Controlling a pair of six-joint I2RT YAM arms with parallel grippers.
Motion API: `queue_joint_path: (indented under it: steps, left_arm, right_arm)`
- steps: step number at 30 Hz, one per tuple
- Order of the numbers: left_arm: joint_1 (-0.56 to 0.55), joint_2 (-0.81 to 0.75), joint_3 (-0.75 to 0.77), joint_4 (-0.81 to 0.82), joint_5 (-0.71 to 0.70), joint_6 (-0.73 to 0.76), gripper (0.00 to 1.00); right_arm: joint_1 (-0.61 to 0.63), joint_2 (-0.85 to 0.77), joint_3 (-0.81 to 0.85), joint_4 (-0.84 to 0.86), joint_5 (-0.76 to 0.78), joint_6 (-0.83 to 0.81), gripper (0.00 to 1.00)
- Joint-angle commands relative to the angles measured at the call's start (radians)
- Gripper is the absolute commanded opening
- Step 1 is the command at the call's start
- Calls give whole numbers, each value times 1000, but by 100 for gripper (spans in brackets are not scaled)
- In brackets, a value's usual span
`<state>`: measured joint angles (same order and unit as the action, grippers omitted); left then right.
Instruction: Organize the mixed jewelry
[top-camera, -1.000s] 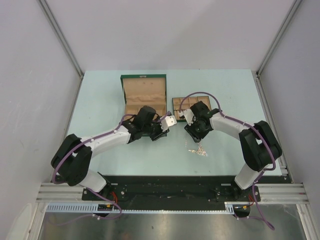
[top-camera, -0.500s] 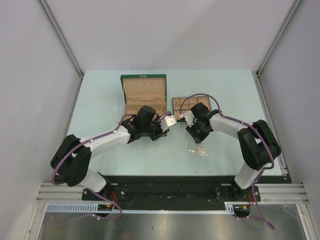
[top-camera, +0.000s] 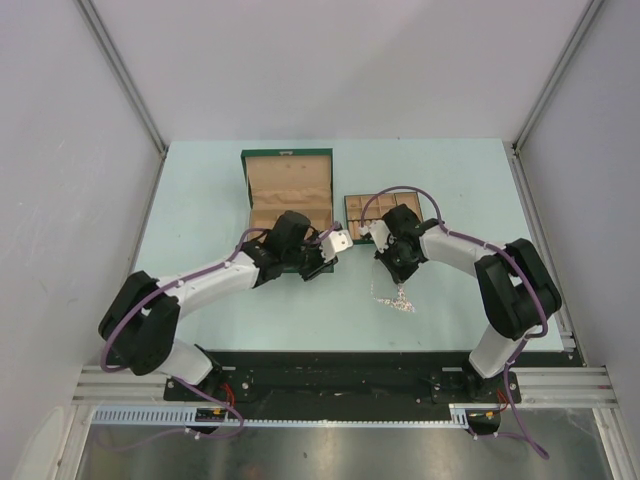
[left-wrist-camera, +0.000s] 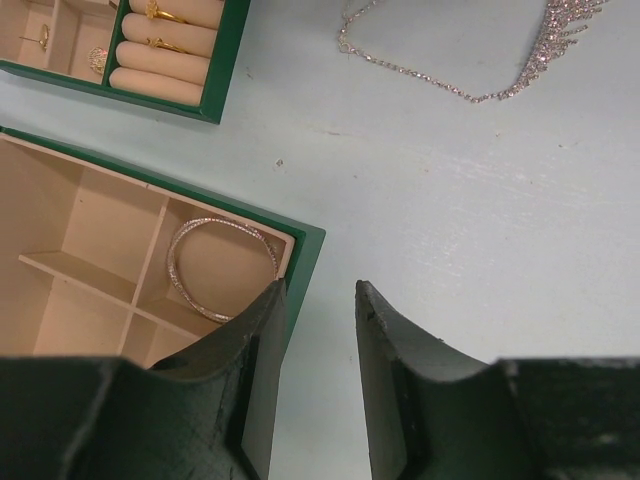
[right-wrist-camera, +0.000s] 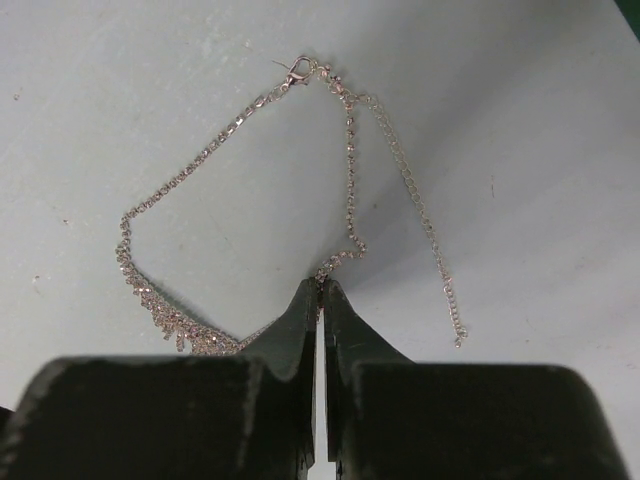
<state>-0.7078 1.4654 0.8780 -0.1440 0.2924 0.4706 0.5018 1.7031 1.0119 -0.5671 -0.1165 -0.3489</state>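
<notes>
R gripper (right-wrist-camera: 320, 300) clenched on necklace (right-wrist-camera: 349, 180), lower centre, to lift it | L gripper (left-wrist-camera: 318, 330) released over box (left-wrist-camera: 308, 245), bangle (left-wrist-camera: 225, 223) stowed

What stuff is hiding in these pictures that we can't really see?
- Top view: the left arm covers the front of the green box, so its contents are hidden. The necklace is too small for detail.
- Left wrist view: the left claw blocks the box's nearest compartments, and the top edge cuts off the necklace.
- Right wrist view: the right claw, shut on the necklace, hides part of its sparkly cluster.
</notes>
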Motion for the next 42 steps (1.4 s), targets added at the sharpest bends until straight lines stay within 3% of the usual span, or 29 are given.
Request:
queue_joint_path:
  steps: [1,9,20,34,42]
  left_arm:
    - [-4,-36,-10,15,17,-9,39]
    - [-4,7,21,43,50,-33,39]
    - [-2,36,13,201,122,-208,39]
    - [-2,347,188,262,255,-435,39]
    - [-4,418,231,304,275,-501,40]
  right_arm:
    - [3,-14,-10,3,1,11,0]
    - [4,-128,-9,-22,11,27,0]
    - [4,-252,2,-63,-23,44,0]
    - [-12,-345,4,-88,-83,22,0]
    - [-34,-384,8,-105,-106,11,0]
